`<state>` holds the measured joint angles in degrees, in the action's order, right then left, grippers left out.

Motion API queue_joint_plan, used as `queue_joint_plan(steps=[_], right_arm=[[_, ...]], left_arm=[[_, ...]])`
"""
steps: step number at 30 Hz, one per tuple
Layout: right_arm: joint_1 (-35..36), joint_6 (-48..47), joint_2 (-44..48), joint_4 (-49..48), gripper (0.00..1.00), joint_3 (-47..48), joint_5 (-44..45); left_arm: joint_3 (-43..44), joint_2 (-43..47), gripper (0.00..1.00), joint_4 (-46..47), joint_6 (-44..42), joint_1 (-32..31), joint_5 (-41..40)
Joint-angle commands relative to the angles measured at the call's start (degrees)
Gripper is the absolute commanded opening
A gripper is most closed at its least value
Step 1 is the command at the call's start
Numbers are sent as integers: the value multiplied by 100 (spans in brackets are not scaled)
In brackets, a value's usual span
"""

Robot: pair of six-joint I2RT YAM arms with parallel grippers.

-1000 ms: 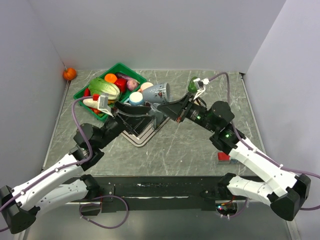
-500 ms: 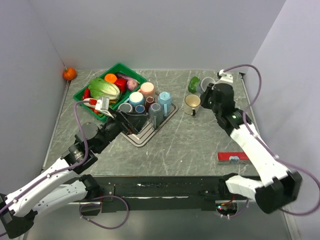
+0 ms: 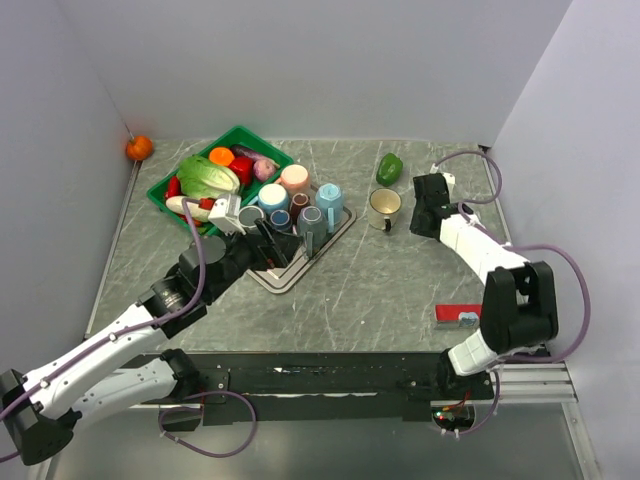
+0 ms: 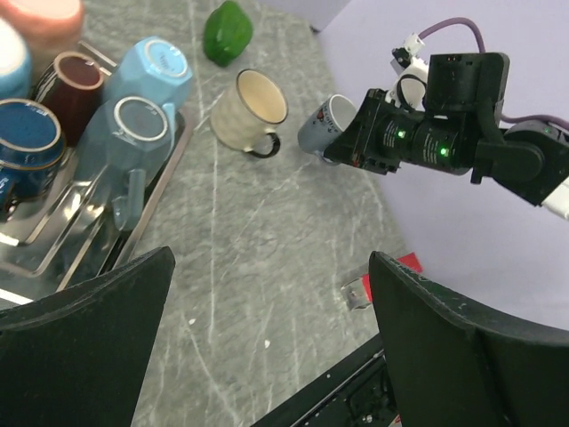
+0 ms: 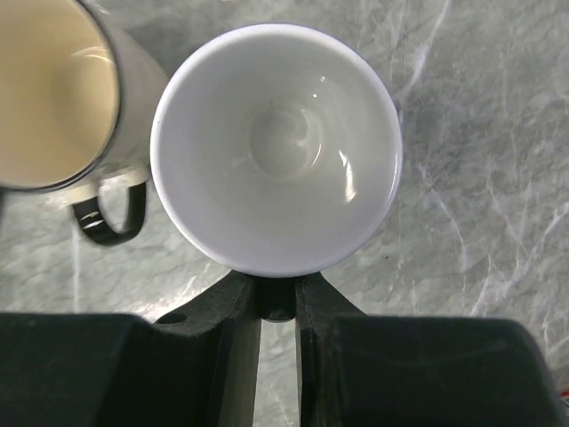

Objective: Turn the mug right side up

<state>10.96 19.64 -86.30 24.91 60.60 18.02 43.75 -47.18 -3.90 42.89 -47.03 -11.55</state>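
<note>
The white mug (image 5: 276, 147) stands mouth up in the right wrist view, its inside empty. My right gripper (image 5: 278, 289) is shut on its handle, low over the table. The left wrist view shows the same mug (image 4: 322, 124) as grey outside, held at the right gripper (image 4: 356, 142) next to a cream mug (image 4: 252, 111). In the top view the right gripper (image 3: 422, 203) sits at the far right and hides the mug. My left gripper (image 3: 268, 240) is open and empty above the tray; its fingers (image 4: 98, 311) stand wide apart.
A metal tray (image 3: 285, 275) holds several upturned mugs. A green bin (image 3: 160, 190) of vegetables stands at the back left. A green pepper (image 3: 389, 168), an orange (image 3: 138, 147) and a red flat object (image 3: 457, 314) lie on the table. The cream mug (image 3: 384, 207) stands upright.
My right arm has carried the mug from above the tray to the far right beside the cream mug, and the mug now faces up. My left arm shifted slightly over the tray.
</note>
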Motion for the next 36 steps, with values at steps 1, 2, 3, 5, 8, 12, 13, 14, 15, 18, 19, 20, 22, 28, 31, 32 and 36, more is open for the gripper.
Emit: queue_joint_plan(steps=[1, 2, 3, 5, 8, 12, 13, 14, 15, 18, 19, 20, 22, 28, 31, 32, 36], right_arm=[[-199, -83, -255, -486, 0, 426, -158], [-208, -118, -369, -513, 0, 444, -185], [-217, -136, -431, -548, 0, 453, -237], [-244, -206, -589, -627, 0, 506, -317], [-244, -241, -834, -601, 0, 628, -334], [-235, -241, -1072, -523, 0, 725, -291], [-243, -180, -1134, -426, 0, 830, -212], [-244, -162, -1195, -347, 0, 866, -194], [-235, -162, -1205, -329, 6, 875, -194], [-243, -136, -1143, -433, 20, 778, -202], [-244, -136, -1117, -425, 29, 752, -211], [-244, -127, -1099, -408, 34, 769, -203], [-244, -127, -1082, -372, 44, 778, -220], [-244, -48, -880, -153, 62, 866, -255], [-244, 5, -600, -74, 71, 883, -360], [-244, 31, -520, 40, 73, 901, -378], [-244, 145, -90, 357, 83, 1050, -553]], left_arm=[[327, -72, 96, -137, -9, -17, -181], [327, -90, 96, -146, -18, -17, -172], [327, -107, 96, -181, -18, -17, -189], [319, -160, 96, -199, -9, -17, -207], [319, -256, 96, -234, -9, -17, -242], [345, -406, 96, -330, 0, -17, -304], [354, -432, 96, -348, 0, -17, -304], [354, -485, 96, -374, 17, -17, -313], [345, -503, 96, -383, 17, -17, -313], [328, -591, 96, -401, 43, -17, -313], [319, -617, 96, -410, 70, -17, -313], [319, -652, 96, -410, 70, -17, -313], [319, -687, 96, -436, 96, -17, -321], [336, -802, 96, -524, 105, -17, -409], [389, -898, 96, -568, 44, -9, -462], [433, -977, 96, -577, 26, -17, -488], [565, -1241, 96, -577, -70, -17, -523]])
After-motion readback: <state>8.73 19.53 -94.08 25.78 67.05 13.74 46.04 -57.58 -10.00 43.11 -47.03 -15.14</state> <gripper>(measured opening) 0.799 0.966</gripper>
